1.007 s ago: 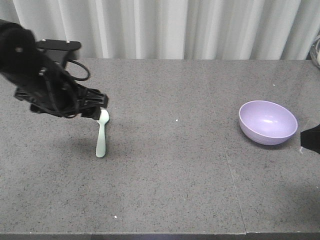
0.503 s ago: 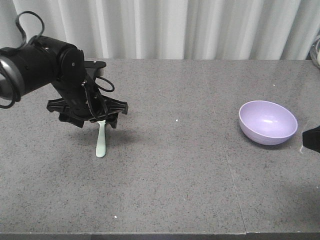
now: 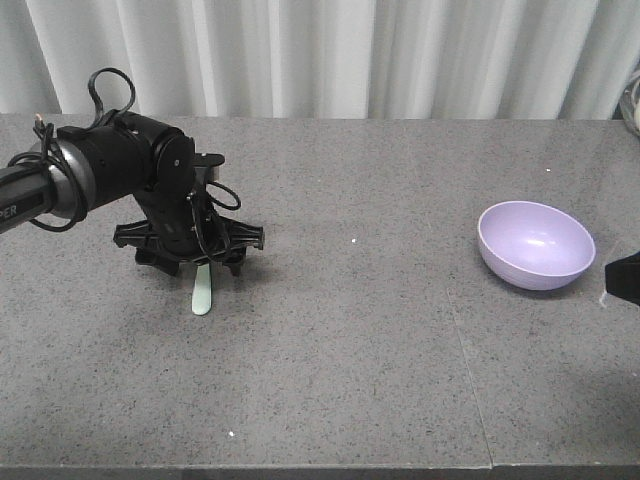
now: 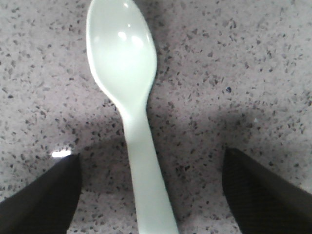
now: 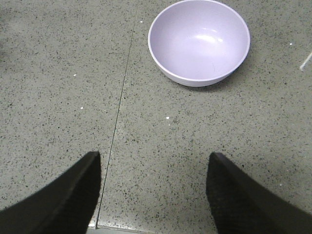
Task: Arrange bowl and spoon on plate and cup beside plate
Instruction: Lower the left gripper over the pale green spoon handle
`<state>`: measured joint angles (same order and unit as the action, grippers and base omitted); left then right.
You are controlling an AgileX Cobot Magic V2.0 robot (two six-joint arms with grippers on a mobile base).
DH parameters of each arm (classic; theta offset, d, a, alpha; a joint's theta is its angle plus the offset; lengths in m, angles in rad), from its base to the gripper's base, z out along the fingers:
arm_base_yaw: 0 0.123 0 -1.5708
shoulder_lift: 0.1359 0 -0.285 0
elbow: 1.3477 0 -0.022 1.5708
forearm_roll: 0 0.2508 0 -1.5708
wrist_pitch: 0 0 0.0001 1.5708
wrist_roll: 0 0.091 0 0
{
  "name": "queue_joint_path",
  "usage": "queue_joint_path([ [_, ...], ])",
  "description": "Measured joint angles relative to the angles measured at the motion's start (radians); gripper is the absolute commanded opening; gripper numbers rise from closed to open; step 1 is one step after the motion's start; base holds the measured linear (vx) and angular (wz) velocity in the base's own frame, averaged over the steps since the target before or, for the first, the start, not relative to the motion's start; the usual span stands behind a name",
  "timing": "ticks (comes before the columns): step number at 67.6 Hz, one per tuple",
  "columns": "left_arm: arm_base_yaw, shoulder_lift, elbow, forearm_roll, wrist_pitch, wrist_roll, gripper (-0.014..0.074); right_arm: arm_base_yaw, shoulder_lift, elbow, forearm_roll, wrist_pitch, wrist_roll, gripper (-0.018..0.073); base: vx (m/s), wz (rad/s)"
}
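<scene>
The pale mint-green spoon (image 4: 127,68) lies flat on the grey table, head away from my left wrist camera. My left gripper (image 4: 152,165) is open and low over it, one dark finger on each side of the handle and neither touching. In the front view the left gripper (image 3: 200,262) covers the spoon's head, so only the handle of the spoon (image 3: 203,292) shows. The lavender bowl (image 3: 535,243) sits upright and empty at the far right. My right gripper (image 5: 153,161) is open just short of the bowl (image 5: 199,41), holding nothing. The plate and the cup are out of view.
A seam (image 3: 458,330) runs across the speckled grey table (image 3: 340,350) left of the bowl. White curtains (image 3: 330,55) hang behind the table's back edge. A dark part of the right arm (image 3: 624,278) shows at the right edge.
My left arm has swung right and come down over the spoon, whose head is now hidden in the front view. The spoon, bowl and right arm have stayed put.
</scene>
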<state>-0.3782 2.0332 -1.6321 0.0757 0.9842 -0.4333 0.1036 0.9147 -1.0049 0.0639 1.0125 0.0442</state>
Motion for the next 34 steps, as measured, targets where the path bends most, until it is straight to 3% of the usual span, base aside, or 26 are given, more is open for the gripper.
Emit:
queue_joint_path([
  [17, 0.0, 0.002, -0.003, 0.011, 0.004, -0.001, 0.0376, 0.0, 0.0, 0.0, -0.001, 0.0, 0.0, 0.0465, 0.0, 0.0],
  [34, 0.001, 0.002, -0.003, 0.014, 0.01, -0.002, 0.0012, 0.0, 0.0, 0.0, -0.001, 0.0, 0.0, 0.0465, 0.0, 0.0],
])
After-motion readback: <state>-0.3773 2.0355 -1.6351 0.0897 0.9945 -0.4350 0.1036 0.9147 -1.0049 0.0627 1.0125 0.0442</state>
